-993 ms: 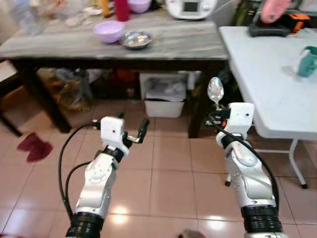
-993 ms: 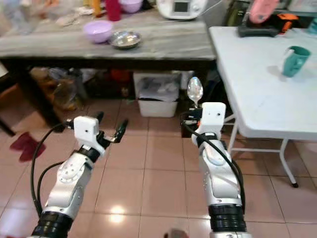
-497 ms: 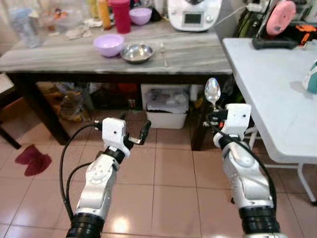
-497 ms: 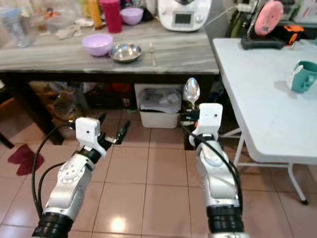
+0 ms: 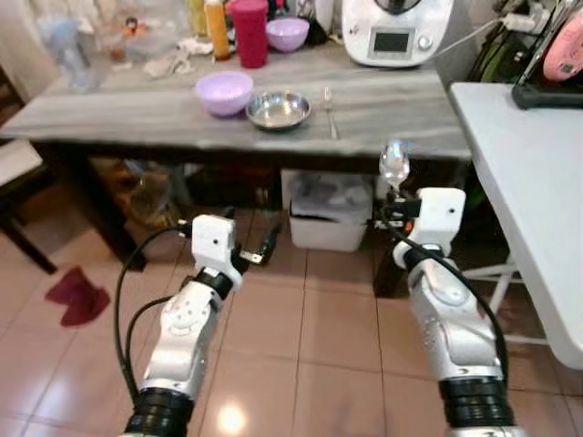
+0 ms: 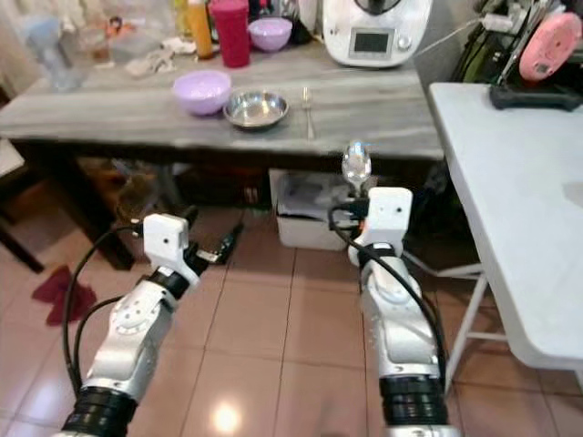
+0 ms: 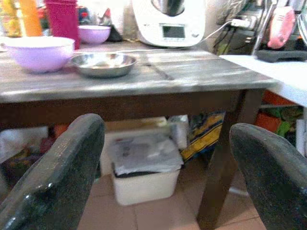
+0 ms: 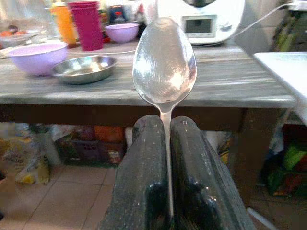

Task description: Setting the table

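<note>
The right gripper (image 8: 165,143) has its jaws pinched on the handle of a spoon (image 8: 164,62), bowl upright, held in the air in front of the grey wooden surface (image 5: 137,114). The left gripper (image 5: 255,248) is raised over the tiled floor, jaws spread with nothing between them. On the surface sit a lilac bowl (image 5: 224,93), a steel bowl (image 5: 279,108) just beside it, and a fork (image 5: 330,98) — behind them a red cup (image 5: 250,20) and a white kitchen machine (image 5: 397,29).
</note>
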You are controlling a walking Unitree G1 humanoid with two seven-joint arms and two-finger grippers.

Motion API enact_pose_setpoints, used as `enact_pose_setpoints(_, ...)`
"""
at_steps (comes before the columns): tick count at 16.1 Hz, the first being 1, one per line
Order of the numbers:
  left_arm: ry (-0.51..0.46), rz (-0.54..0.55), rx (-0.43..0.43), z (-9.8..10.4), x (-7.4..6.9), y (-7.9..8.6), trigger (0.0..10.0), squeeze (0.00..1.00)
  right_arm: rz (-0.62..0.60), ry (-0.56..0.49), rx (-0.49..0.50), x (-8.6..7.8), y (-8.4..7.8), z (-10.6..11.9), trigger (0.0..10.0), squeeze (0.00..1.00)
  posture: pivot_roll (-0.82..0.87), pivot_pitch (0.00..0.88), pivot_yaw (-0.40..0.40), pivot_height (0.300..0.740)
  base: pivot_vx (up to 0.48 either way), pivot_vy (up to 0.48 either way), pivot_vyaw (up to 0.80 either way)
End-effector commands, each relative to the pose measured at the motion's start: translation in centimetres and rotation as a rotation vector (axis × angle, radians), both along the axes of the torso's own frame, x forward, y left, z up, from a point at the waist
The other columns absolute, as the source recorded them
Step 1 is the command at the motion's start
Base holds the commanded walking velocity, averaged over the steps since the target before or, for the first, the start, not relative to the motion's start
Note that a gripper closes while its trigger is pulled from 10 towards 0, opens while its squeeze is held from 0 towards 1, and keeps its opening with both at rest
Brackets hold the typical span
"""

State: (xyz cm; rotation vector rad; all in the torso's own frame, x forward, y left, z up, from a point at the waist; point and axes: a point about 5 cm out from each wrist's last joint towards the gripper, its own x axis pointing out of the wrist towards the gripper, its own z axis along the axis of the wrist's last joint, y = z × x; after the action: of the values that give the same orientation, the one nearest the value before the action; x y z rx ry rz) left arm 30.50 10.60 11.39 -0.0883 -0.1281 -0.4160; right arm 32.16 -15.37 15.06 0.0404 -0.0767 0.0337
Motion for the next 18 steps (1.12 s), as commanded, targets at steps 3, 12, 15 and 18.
enact_pose_setpoints(3, -0.01, -0.035, 0.005, 0.22, -0.03, -0.84, 10.0, 0.0, -0.026, -0.016, 0.005, 0.02, -0.9, 0.54, 10.0, 0.0, -0.21, 0.077, 0.022, 0.74, 0.409, 0.0, 0.0)
enact_pose_setpoints(12, -0.008, -0.038, 0.001, 0.14, -0.14, -1.04, 10.0, 0.0, -0.023, -0.009, 0.014, 0.12, -0.92, 0.5, 10.0, 0.0, -0.21, 0.077, 0.02, 0.74, 0.411, 0.0, -0.07)
enact_pose_setpoints(15, -0.007, -0.04, 0.0, 0.13, -0.16, -1.13, 10.0, 0.0, -0.021, -0.006, 0.01, 0.08, -0.9, 0.4, 10.0, 0.0, -0.21, 0.078, 0.018, 0.74, 0.411, 0.0, 0.0)
enact_pose_setpoints(18, -0.005, -0.038, 0.0, 0.06, -0.18, -1.14, 10.0, 0.0, -0.018, -0.004, 0.008, 0.04, -0.9, 0.35, 10.0, 0.0, -0.21, 0.078, 0.018, 0.74, 0.409, 0.0, 0.0)
